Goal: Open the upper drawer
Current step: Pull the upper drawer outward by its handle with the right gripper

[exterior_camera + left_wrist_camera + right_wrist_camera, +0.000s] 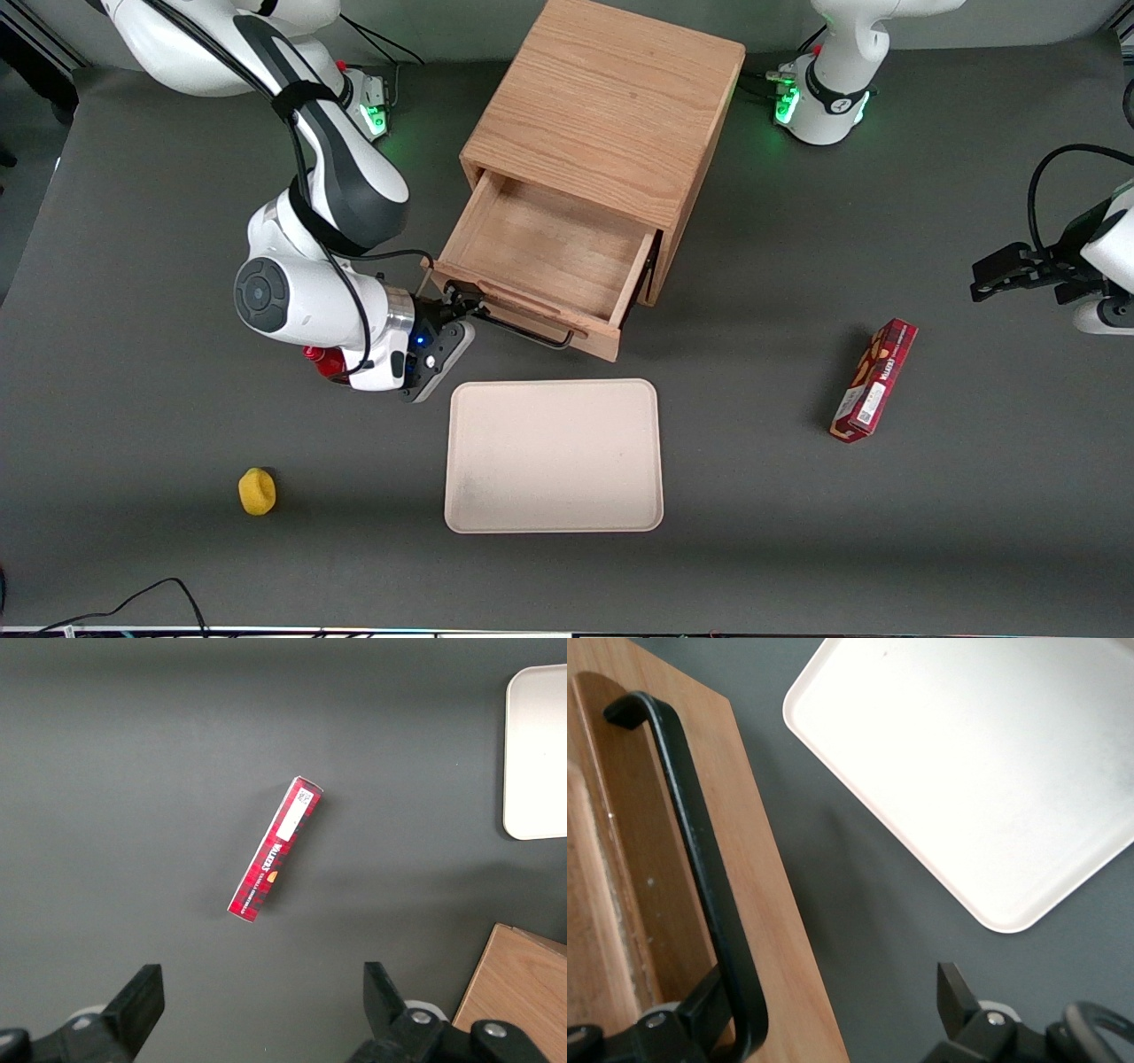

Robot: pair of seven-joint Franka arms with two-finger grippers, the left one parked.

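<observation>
While pulled well out of the oak cabinet, the upper drawer shows a bare shallow grained-wood box; claw sits at the thin black bar handle, fingers spread wide astride it, forearm held high over the bench beside the matte cream tray

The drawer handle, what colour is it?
Black; the handle on the upper drawer shows best in the right wrist view, by the gripper.

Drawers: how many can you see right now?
1: the upper drawer, pulled out of the cabinet, gripper at its handle. Any lower drawer is hidden beneath.
</observation>
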